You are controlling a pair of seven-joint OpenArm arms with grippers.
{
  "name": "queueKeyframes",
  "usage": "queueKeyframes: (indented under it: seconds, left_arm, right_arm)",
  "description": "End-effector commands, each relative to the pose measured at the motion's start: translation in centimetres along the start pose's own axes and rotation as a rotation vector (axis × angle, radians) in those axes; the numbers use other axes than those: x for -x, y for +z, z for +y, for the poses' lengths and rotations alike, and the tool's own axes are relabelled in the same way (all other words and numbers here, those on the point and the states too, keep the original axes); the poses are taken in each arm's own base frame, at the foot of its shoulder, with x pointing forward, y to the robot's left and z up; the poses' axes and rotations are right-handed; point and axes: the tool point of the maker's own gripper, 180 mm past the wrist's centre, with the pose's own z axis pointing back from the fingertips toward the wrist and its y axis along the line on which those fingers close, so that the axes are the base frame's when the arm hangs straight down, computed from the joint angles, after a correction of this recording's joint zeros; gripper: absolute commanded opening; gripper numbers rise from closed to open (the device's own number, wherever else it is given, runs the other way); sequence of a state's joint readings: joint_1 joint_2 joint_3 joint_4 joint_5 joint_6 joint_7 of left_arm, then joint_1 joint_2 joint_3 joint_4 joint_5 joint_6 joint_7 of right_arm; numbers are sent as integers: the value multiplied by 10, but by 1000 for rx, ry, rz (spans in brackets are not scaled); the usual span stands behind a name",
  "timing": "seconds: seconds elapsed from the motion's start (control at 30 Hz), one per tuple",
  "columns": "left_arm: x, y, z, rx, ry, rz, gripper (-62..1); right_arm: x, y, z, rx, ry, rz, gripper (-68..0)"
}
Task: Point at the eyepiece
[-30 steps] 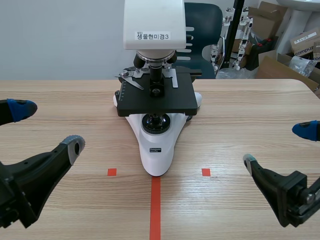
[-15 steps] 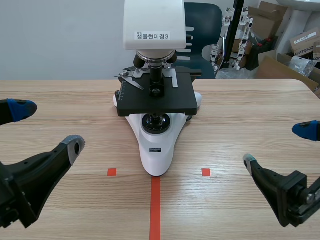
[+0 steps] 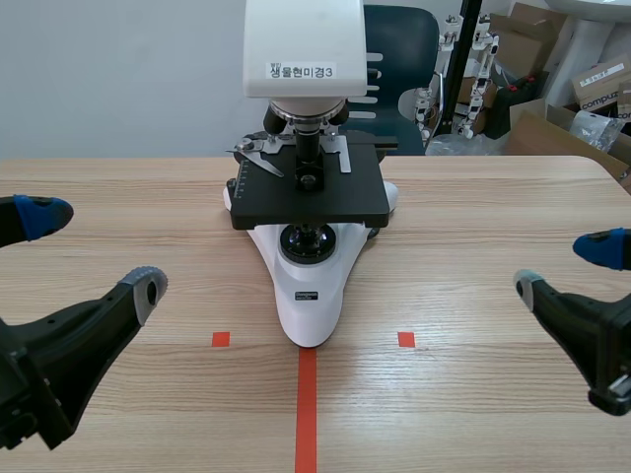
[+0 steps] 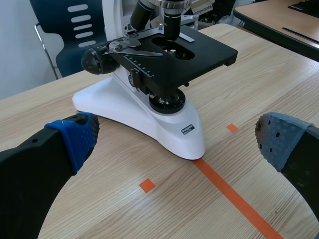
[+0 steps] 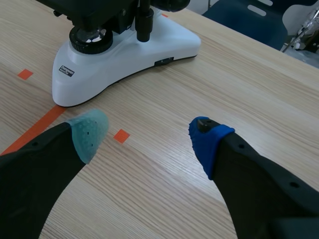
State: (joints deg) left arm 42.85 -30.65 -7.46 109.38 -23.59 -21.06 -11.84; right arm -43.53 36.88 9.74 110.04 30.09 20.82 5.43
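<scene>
Eyepiece was out of sight; the microscope (image 3: 311,286) stood at the middle of the desk (image 3: 493,217), its white base meeting the end of the red tape line. Left pincer (image 3: 94,249) and right pincer (image 3: 564,266) hung low on either side, well apart from it, the left with fingers spread, the right closing.

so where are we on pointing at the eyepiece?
Done: nothing visible. In hand: nothing; the left gripper sits open and the right gripper is closing, both low, either side of the microscope, clear of it. To do: raise an arm and point at the eyepiece, which no view shows.
</scene>
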Motion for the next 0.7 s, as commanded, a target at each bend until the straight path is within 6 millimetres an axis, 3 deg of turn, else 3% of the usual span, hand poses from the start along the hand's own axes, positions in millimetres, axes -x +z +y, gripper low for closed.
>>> queueKeyframes:
  seconds: [0.0,0.2,0.43,0.67]
  left_arm:
    - [-7,-2,-2,0,5,-30,14]
    - [-7,-2,-2,0,5,-30,14]
    - [-7,-2,-2,0,5,-30,14]
    - [-7,-2,-2,0,5,-30,14]
  right_arm:
    - [-14,0,-12,2,32,-24,-350]
    - [-39,2,-47,47,126,-37,-572]
    - [-85,0,-92,111,204,-126,-641]
    - [-138,-1,-139,204,253,-220,-668]
